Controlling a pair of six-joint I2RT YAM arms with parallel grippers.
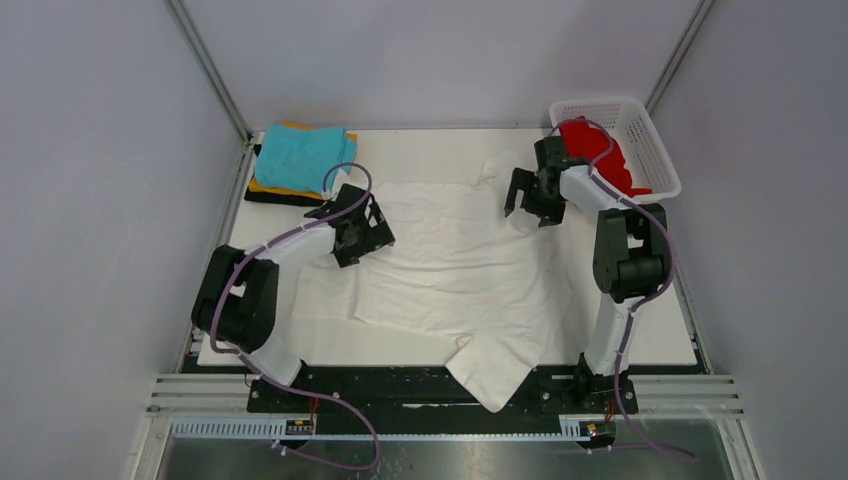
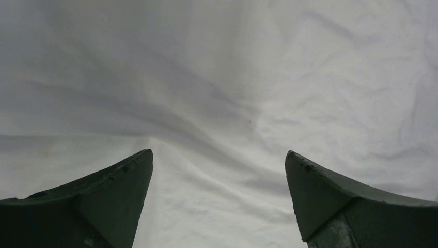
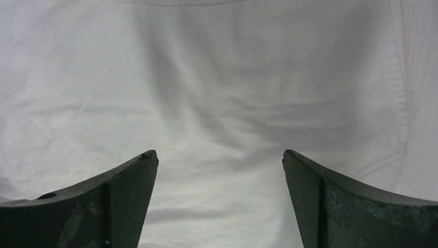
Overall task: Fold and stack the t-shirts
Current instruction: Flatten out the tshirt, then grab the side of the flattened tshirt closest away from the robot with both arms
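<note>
Left gripper (image 1: 365, 245), right gripper (image 1: 528, 210): wide, empty, over large white cotton t-shirt (image 1: 450, 270); overhanging sleeve (image 1: 488, 378) may drag fold askew.

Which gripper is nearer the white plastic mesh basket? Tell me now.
Right. The right gripper sits just left of the white plastic mesh basket, over the white t-shirt; the left gripper is far across the shirt.
</note>
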